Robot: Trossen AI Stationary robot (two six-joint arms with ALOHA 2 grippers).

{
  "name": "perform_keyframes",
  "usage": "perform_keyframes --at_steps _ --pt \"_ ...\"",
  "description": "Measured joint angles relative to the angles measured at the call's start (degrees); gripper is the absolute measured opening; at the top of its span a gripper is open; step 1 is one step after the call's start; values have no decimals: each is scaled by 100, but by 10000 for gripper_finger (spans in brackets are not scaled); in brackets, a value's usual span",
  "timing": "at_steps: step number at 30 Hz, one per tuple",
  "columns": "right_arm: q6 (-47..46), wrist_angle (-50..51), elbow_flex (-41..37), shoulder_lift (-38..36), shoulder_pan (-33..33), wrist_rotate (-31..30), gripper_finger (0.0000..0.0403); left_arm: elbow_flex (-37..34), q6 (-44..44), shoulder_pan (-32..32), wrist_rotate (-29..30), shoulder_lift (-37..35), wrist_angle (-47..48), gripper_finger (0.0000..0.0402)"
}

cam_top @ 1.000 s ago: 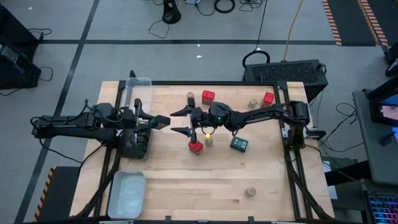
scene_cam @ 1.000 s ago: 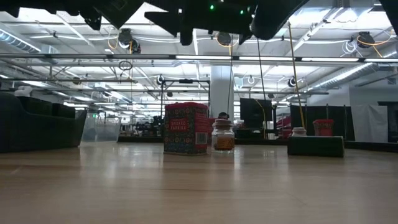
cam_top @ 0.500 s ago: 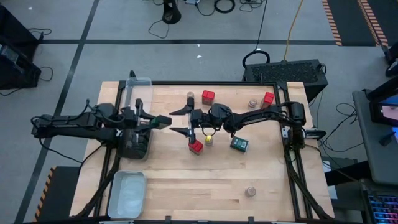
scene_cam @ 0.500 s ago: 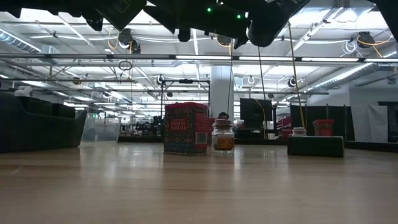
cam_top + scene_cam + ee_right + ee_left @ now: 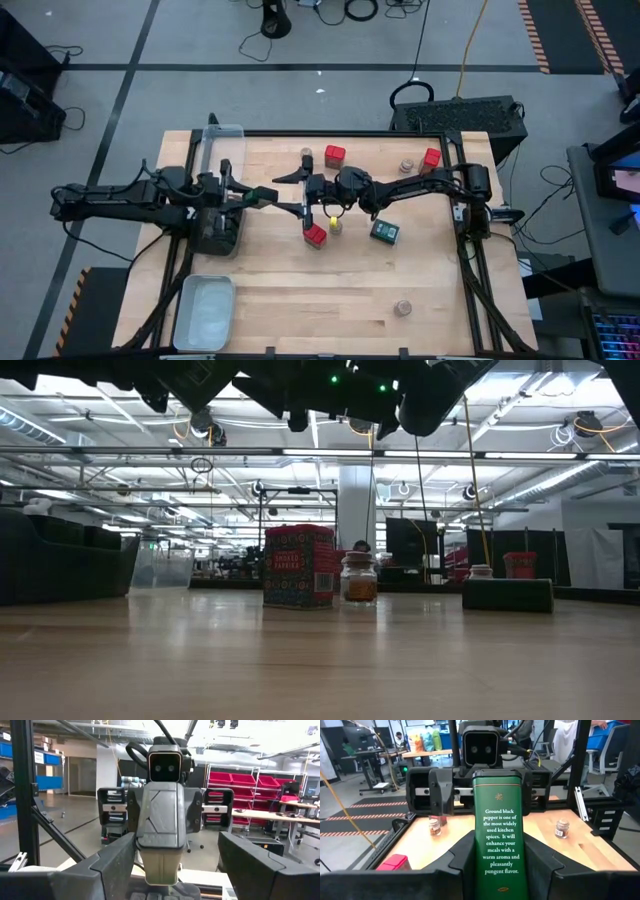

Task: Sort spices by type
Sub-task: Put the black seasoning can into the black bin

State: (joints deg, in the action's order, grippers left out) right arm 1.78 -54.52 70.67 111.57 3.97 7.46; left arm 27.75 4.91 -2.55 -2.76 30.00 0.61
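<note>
Left pincer is clenched on a dark green pepper tin, held in the air over the worktop, and my right pincer stands spread wide, its tips just beside the tin's far end, holding nothing. This looks to me like a handover between the arms. To do it well I would keep the left grip firm and steady, bring the right fingers squarely along both flat sides of the tin, close, and only then let the left side release; a skewed approach could twist the tin loose.

On the left edge, a clear tray sits at the far corner and a pale tray at the near corner; I see nothing in either. Toward the middle, a red tin stands beside a tan-lidded jar, with another red tin farther back. Right of those lies another dark tin, then a red tin by the far right, and a lone jar near the front.
</note>
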Motion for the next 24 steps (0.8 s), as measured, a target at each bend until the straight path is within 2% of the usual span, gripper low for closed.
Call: perform_keyframes --at_steps 24 --pt "-44 -94 2 0 -2 11 267 0 -151 0 -149 0 -14 123"
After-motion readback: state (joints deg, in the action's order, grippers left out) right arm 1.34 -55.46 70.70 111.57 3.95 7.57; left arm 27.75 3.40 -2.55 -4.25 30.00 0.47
